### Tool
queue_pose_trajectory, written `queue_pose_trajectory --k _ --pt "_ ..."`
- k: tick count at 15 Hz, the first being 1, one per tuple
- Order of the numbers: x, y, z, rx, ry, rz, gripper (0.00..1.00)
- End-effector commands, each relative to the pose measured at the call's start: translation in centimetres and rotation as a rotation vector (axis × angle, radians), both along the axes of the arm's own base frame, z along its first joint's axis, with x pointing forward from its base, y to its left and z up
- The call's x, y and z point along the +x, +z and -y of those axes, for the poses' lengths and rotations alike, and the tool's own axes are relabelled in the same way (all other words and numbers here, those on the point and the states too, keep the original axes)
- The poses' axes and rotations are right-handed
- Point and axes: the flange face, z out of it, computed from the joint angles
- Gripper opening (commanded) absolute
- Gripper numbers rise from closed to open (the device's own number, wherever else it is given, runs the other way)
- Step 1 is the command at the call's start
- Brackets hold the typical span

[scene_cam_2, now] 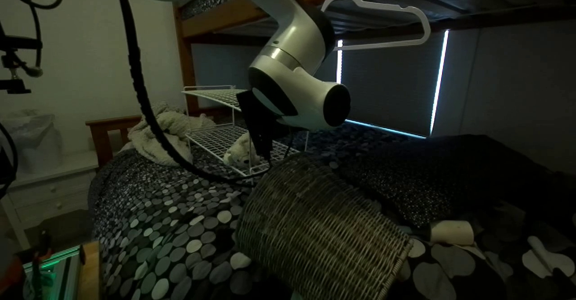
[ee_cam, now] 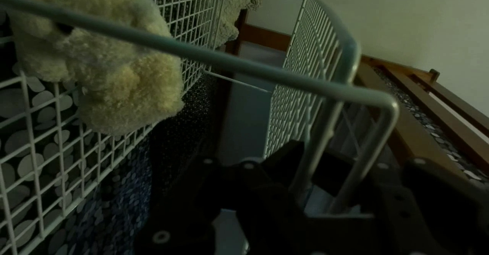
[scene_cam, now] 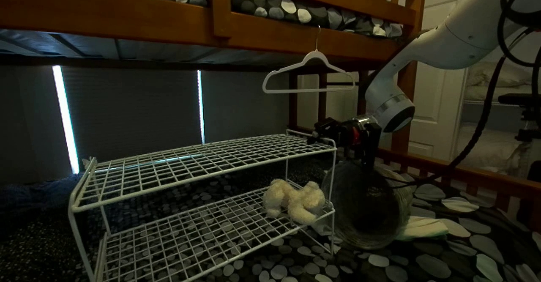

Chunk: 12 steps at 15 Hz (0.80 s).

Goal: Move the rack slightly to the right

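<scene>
While the rack (scene_cam: 203,163) stands upright on the spotted surface (scene_cam: 435,252) in an exterior view, the gripper (scene_cam: 317,134) is at the end of its upper tier. A cream plush toy (scene_cam: 293,199) lies on the rack's lower tier, close to that same end, and a wicker basket (scene_cam: 363,227) lies on its side just beside that end. Higher than the rack, a white hanger (scene_cam: 308,91) hangs at the upper bunk (scene_cam: 127,15). Dark blinds (scene_cam: 131,117) edged with bright light stand behind the rack.

In an exterior view, the arm (scene_cam_2: 288,61) hides part of the rack (scene_cam_2: 216,138), and the jaws cannot be made out. The toy (scene_cam_2: 240,151) shows on the lower tier, behind a thin leg. The basket (scene_cam_2: 324,228) lies nearer the camera than the rack, fluffy pale fabric (scene_cam_2: 162,133) shows partly behind the rack's wire, and a pale cylinder (scene_cam_2: 452,232) lies well apart from it.

In the wrist view, the rack (ee_cam: 244,67) runs sideways across the frame, with the toy (ee_cam: 126,83) behind one of its bars. Two thick end bars of the upper tier pass down in front of parts of the dark jaws; whether the jaws are spread around those bars or pinching them, I cannot tell.
</scene>
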Motion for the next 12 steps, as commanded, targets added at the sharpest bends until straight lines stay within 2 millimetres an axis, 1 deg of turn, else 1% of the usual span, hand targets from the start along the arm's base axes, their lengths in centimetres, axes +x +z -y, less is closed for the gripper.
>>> queue_pose_trajectory --k 1,7,10,11,12 --pt "-2.3 2.6 1.9 0.016 -0.043 0.037 0.02" --pt "-4.3 2.7 3.0 0.019 -0.072 0.028 0.02" --pt "-4.5 2.9 3.0 0.021 -0.072 0.028 0.02" --pt "-4.5 3.0 3.0 0.019 -0.072 0.023 0.11" --pt "-4.5 3.1 2.9 0.019 -0.069 0.02 0.34"
